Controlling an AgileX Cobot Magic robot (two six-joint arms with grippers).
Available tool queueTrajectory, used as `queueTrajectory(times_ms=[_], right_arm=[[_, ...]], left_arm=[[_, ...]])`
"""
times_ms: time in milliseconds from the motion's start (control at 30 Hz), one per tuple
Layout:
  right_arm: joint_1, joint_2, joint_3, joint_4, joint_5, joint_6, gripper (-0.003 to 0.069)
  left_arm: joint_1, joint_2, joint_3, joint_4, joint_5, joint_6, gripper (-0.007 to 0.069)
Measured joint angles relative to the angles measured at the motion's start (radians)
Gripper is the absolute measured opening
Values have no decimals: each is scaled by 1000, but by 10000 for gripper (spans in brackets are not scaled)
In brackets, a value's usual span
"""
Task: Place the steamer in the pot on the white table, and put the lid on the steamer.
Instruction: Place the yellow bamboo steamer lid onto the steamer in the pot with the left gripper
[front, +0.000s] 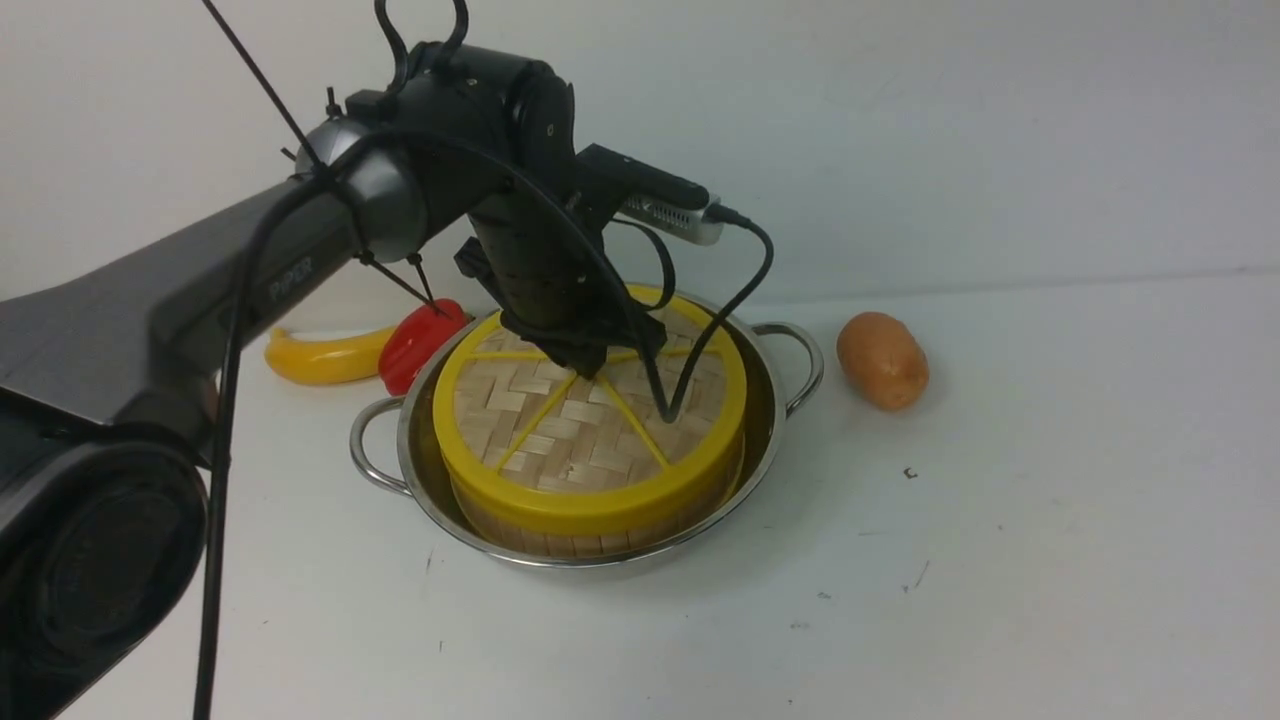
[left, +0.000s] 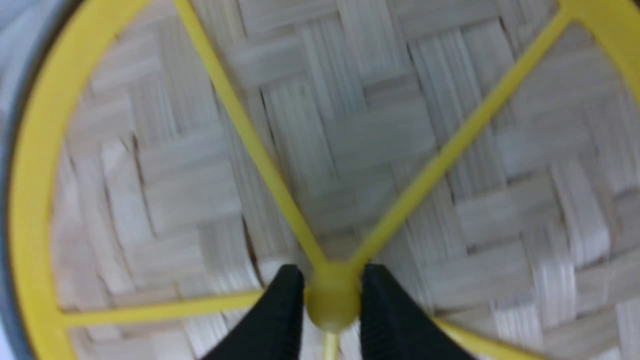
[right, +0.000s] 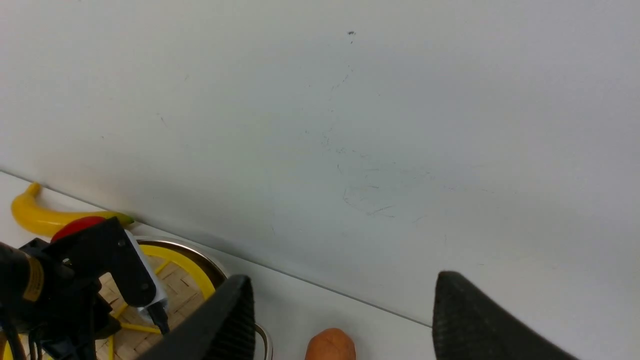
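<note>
The shiny pot (front: 775, 410) stands on the white table (front: 1000, 560). The steamer (front: 600, 538) sits inside it; only its bamboo wall shows below the lid. The lid (front: 560, 420), a woven disc with yellow rim and spokes, lies flat on the steamer. My left gripper (front: 592, 362) points down at the lid's centre. In the left wrist view its black fingers (left: 282, 310) press both sides of the yellow centre knob (left: 332, 305). My right gripper (right: 344, 292) is open and empty, raised off to the side, and is out of the front view.
A yellow banana (front: 320, 355) and a red pepper (front: 420, 340) lie behind the pot on the left. A potato (front: 882, 360) lies to the pot's right. A white wall rises close behind the table.
</note>
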Motion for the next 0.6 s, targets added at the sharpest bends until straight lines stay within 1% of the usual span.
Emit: queueTrajectory(times_ms=[33,67,200,267,300,367,400,433,467,500,533,567,600], right_arm=[[0,-1,0,0,0,0,468],[0,-14,3,0,0,0,468],[0,-95,41,0,-4,0,467],[0,-151,93,-1,-9,0,451],[0,-184,130,-2,-9,0,436],[0,-275,239,-11,-13,0,382],[0,-346,328,-15,-14,0,332],[0,-397,393,-17,-15,0,293],[0,-464,479,-22,-15,0,242],[0,-549,590,-27,-15,0,176],[0,-549,590,-27,-15,0,176],[0,-653,726,-30,-33,0,101],[0,-730,827,-30,-72,0,55]], left_arm=[[0,-1,-2,2,-2,0,190],[0,-13,-8,8,-3,0,251],[0,-87,-12,36,38,0,402],[0,-138,-12,51,57,-1,418],[0,-170,-12,58,67,-3,409],[0,-256,-12,67,87,-10,330],[0,-334,-12,71,95,-10,248],[0,-370,-11,71,98,-10,198],[0,-433,-2,72,98,-10,102],[0,-513,19,73,98,-8,50],[0,-527,19,73,97,-8,41],[0,-630,71,73,90,-5,4],[0,-706,119,73,79,-2,-9]])
